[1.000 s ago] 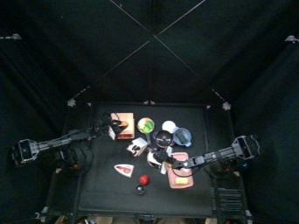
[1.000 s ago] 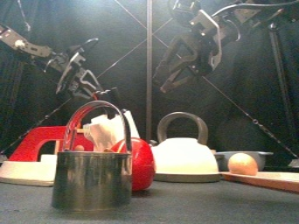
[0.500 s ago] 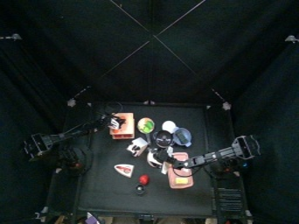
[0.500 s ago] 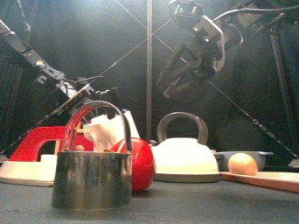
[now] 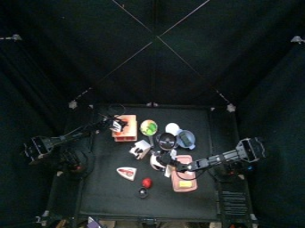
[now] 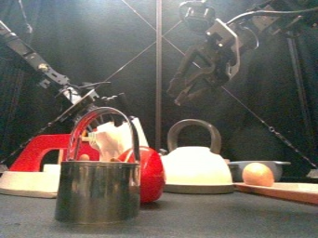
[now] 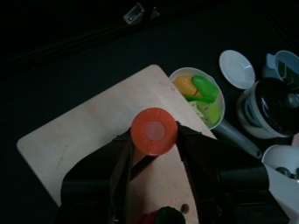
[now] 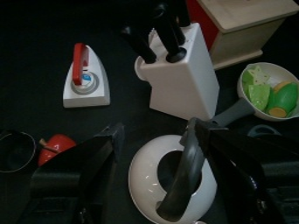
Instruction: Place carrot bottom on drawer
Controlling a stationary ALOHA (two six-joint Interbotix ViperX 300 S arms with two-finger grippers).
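Note:
The carrot bottom (image 7: 153, 129), an orange piece with a round flat end, sits between the jaws of my left gripper (image 7: 156, 150), which is shut on it. It hangs just above the pale top of the tan drawer (image 7: 82, 149). In the top view the left gripper (image 5: 117, 127) is over the drawer (image 5: 127, 119) at the table's back left. In the front view the left arm (image 6: 77, 93) hangs low at the left. My right gripper (image 8: 149, 150) is open and empty above the white kettle (image 8: 158, 179), at the table's right (image 5: 176, 161).
A white knife block (image 8: 187, 74), a red-handled toy iron (image 8: 82, 77) and a bowl of green and yellow food (image 7: 198, 92) stand near the drawer. A metal cup (image 6: 96, 191), a red ball (image 6: 151, 174) and an egg (image 6: 258, 174) on a pink tray (image 6: 292, 191) stand at the front.
My left arm has reached right and come down, carrying the carrot bottom over the drawer; in the last half second it hardly moved. The right arm has barely moved.

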